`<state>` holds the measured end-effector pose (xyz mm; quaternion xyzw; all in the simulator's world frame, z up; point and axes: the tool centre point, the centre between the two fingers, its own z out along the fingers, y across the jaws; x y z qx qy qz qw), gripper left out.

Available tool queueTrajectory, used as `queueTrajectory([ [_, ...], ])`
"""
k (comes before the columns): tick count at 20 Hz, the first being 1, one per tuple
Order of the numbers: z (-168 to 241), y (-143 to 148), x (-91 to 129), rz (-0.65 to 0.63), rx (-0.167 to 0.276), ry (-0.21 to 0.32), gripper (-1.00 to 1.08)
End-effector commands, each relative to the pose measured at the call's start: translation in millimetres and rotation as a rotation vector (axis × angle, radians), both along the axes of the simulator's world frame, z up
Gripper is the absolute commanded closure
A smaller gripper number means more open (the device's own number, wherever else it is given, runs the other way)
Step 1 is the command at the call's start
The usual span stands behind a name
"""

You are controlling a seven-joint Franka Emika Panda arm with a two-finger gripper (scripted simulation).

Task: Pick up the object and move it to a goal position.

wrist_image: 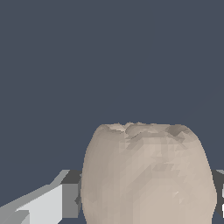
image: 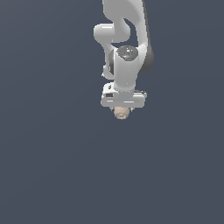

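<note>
The object (image: 121, 113) is a small beige-tan lump with a bumpy top. In the exterior view it pokes out just past the white gripper (image: 122, 107), which is much wider than it. Seen from the wrist, the object (wrist_image: 146, 175) fills the space between the two fingers (wrist_image: 48, 203), and their dark pads press against both of its sides. The gripper (wrist_image: 148, 199) is shut on the object. The part of the lump beneath the gripper body is hidden in the exterior view. No goal marker shows in either view.
The white arm (image: 124, 39) comes in from the top of the exterior view. A plain dark blue-grey surface (image: 52, 166) spreads all around, with no other object visible.
</note>
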<state>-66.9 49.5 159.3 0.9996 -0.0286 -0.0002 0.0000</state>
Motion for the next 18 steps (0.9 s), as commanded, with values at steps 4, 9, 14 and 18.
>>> queueTrajectory([
  [4, 34.2, -2.2, -27.2, 0.000, 0.000, 0.000, 1.08],
  [9, 57.3, -3.6, -44.6, 0.000, 0.000, 0.000, 1.08],
  [14, 72.4, -4.5, -55.2, 0.000, 0.000, 0.000, 1.08],
  [18, 78.3, -4.8, -59.2, 0.000, 0.000, 0.000, 1.08],
])
